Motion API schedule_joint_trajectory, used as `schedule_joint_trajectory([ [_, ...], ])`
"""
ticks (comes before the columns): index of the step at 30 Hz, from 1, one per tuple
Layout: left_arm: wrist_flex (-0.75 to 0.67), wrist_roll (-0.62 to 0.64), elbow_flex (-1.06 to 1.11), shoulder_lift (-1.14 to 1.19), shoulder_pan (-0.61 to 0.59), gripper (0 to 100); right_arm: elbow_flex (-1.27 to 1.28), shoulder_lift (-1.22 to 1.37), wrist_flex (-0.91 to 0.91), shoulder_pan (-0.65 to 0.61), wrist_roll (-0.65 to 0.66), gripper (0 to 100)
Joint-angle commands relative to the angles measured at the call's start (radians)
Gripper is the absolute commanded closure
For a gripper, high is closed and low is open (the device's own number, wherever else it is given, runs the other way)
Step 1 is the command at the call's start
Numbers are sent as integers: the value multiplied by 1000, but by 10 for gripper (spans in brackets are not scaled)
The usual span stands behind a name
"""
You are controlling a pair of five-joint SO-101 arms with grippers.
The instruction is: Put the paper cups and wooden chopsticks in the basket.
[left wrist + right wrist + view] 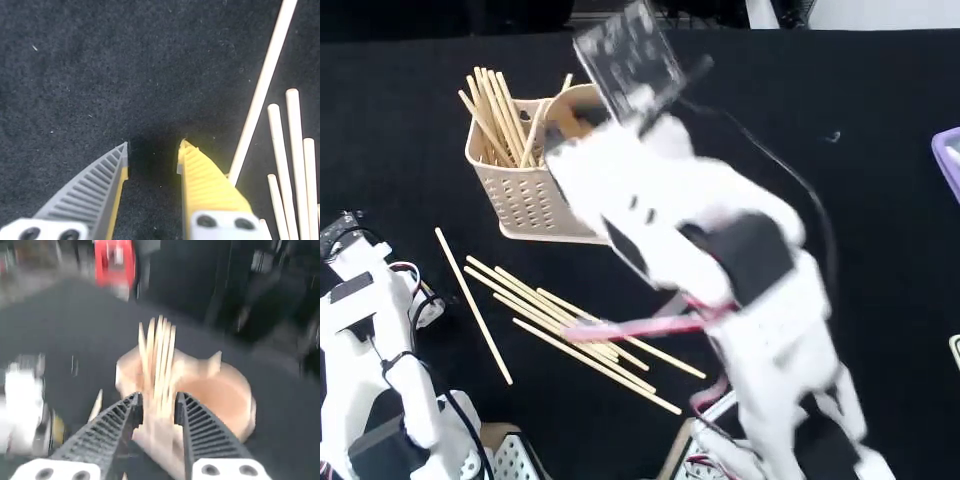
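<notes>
The right gripper (pixel 157 407) hangs over the basket (pixel 525 195), jaws partly open, facing the chopsticks (pixel 500 115) that stand in it. The left gripper (pixel 152 152) is spread, low over the black table (pixel 410 90), holding nothing, just beside the loose chopsticks (pixel 570 320) lying there.

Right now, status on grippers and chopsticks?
Left gripper open over bare table. Right gripper partly open by basket. Loose chopsticks on table, standing chopsticks in basket.

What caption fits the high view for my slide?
Right arm at a basket holding chopsticks, with loose chopsticks scattered on the black table near the left arm.
</notes>
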Motion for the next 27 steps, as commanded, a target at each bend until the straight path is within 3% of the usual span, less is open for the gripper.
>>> schedule_joint_trajectory([
  [1, -17, 8, -5, -25, 1, 830, 185, -159, 396, -12, 2, 889],
  [4, -17, 8, -5, -25, 1, 830, 438, -240, 416, -6, 66, 889],
  [9, -17, 8, -5, -23, 1, 830, 955, -420, 141, -38, 338, 889],
  [15, -17, 8, -5, -23, 1, 830, 1411, -506, -196, -117, 358, 889],
  [19, -17, 8, -5, -23, 1, 830, 1514, -433, -367, -149, 351, 888],
  [27, -17, 8, -5, -23, 1, 830, 1451, -182, -503, -184, 284, 833],
])
